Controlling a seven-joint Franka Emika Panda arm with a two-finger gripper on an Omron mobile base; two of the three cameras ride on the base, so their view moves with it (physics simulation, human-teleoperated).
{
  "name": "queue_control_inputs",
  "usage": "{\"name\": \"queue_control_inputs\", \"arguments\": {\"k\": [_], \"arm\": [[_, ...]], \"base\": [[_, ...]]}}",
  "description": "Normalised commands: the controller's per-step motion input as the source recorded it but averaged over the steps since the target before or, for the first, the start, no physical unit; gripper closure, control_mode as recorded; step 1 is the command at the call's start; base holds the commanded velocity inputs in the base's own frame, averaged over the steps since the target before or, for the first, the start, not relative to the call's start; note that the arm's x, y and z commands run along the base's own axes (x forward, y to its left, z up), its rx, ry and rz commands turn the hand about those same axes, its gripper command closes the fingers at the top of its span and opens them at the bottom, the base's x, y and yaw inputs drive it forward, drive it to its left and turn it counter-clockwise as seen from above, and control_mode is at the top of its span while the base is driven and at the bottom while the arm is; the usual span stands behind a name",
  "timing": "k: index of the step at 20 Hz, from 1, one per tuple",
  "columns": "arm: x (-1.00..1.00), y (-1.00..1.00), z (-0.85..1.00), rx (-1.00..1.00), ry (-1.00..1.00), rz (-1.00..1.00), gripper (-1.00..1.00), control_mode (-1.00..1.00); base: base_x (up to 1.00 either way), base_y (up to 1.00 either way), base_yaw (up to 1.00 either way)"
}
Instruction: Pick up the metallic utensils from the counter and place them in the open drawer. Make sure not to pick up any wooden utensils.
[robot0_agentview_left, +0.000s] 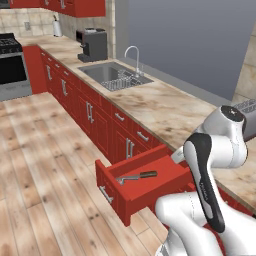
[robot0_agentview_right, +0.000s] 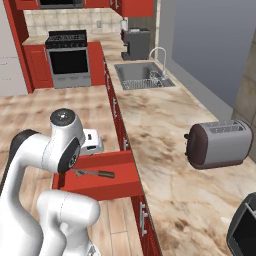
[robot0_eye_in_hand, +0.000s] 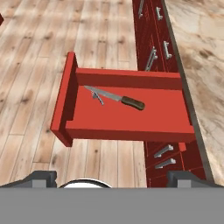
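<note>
The open drawer (robot0_eye_in_hand: 127, 122) is pulled out from the red cabinet row, with its flat front towards the wooden floor. Inside it lie the metallic utensils: a knife (robot0_eye_in_hand: 117, 98) with a silver blade and dark brown handle, and a small grey tool (robot0_eye_in_hand: 99, 97) beside the blade tip. The knife (robot0_agentview_left: 137, 176) also shows in the drawer (robot0_agentview_left: 150, 192) from the left. My gripper (robot0_eye_in_hand: 113, 177) hangs above the drawer, open, its fingertips (robot0_eye_in_hand: 41, 177) wide apart with nothing between them. The counter of the task and the wooden utensils are out of view.
A marbled worktop (robot0_agentview_right: 160, 130) runs along the cabinets with a steel sink (robot0_agentview_left: 116, 75), a coffee machine (robot0_agentview_left: 92, 44) and a toaster (robot0_agentview_right: 217, 144). A stove (robot0_agentview_right: 67, 55) stands at the far end. Wooden floor (robot0_agentview_left: 45, 165) lies in front of the drawer.
</note>
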Motion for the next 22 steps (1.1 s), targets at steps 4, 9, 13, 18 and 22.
{"name": "queue_control_inputs", "arguments": {"k": [4,9,13,18,22], "arm": [[0.00,0.00,0.00,0.00,0.00,0.00,-1.00,-1.00],[0.00,0.00,0.00,0.00,0.00,0.00,-1.00,1.00],[0.00,0.00,0.00,0.00,0.00,0.00,-1.00,1.00],[0.00,0.00,0.00,0.00,0.00,0.00,-1.00,1.00],[0.00,0.00,0.00,0.00,0.00,0.00,-1.00,1.00]], "base": [[0.00,0.00,0.00],[-0.17,0.00,0.00],[-0.87,0.17,0.00],[-0.94,0.33,0.00],[-1.00,0.71,0.19]]}}
